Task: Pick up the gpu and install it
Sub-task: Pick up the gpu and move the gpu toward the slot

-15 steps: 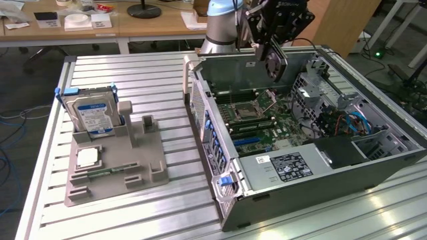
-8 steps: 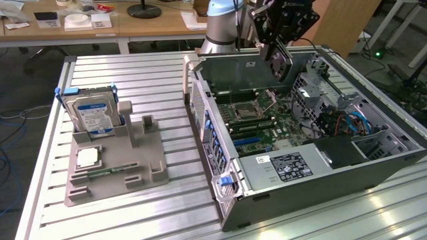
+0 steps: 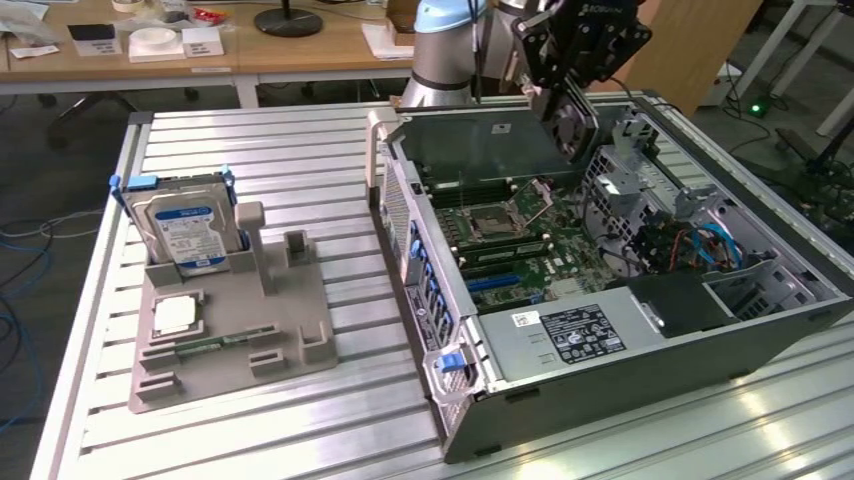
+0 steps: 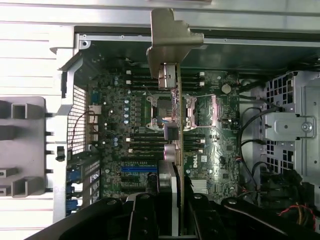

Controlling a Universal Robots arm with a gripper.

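Metal bracket leading, the gpu point(image 4: 172, 100) sits edge-on, clenched between the fingers point(image 4: 145, 215) of the gripper point(image 4: 172, 200). It juts past the fingertips over the motherboard point(image 4: 115, 120), probably kept upright to suit a slot.

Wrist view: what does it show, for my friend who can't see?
The black claw grips a thin dark gpu card, seen edge-on, over the green motherboard inside an open grey metal computer case.
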